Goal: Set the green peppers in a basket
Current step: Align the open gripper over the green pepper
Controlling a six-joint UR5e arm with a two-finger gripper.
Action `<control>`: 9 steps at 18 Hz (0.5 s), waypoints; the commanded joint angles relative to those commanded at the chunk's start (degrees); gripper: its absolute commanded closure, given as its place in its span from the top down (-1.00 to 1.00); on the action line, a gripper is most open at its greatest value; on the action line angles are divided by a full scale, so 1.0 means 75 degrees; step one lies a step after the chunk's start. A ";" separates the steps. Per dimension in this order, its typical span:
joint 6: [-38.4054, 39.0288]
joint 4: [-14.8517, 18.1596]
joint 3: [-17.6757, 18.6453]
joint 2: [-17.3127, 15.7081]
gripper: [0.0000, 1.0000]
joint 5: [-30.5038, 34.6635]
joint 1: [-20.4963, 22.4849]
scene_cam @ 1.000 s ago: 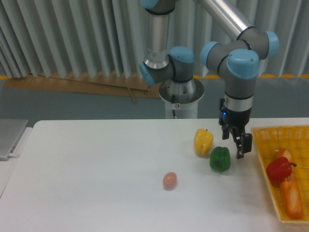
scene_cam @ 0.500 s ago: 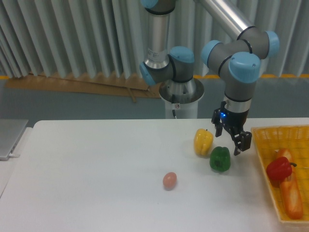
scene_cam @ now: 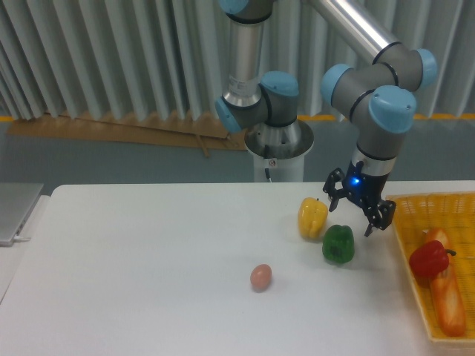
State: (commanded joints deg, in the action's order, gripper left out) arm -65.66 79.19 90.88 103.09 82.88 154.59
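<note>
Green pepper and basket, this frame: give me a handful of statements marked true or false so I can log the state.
1. The green pepper lies on the table, outside the basket. True.
2. The end effector is shut on the green pepper. False: it is open, its fingers spread above and to the right of the pepper, holding nothing.
3. The red pepper is in the basket. True.
4. The yellow pepper is in the basket. False: it sits on the table, just left of and behind the green pepper.
5. The small egg-like object lies to the right of the green pepper. False: it is to the left, nearer the camera.
</note>
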 joint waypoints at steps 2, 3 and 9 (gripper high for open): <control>0.0047 0.0035 0.0000 0.0012 1.00 -0.0012 0.0094; 0.0175 0.0035 0.0000 0.0023 1.00 -0.0023 0.0141; 0.0341 0.0024 0.0199 0.0082 1.00 0.0011 0.0083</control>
State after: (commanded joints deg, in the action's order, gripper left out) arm -63.11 79.37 92.37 103.71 82.97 155.22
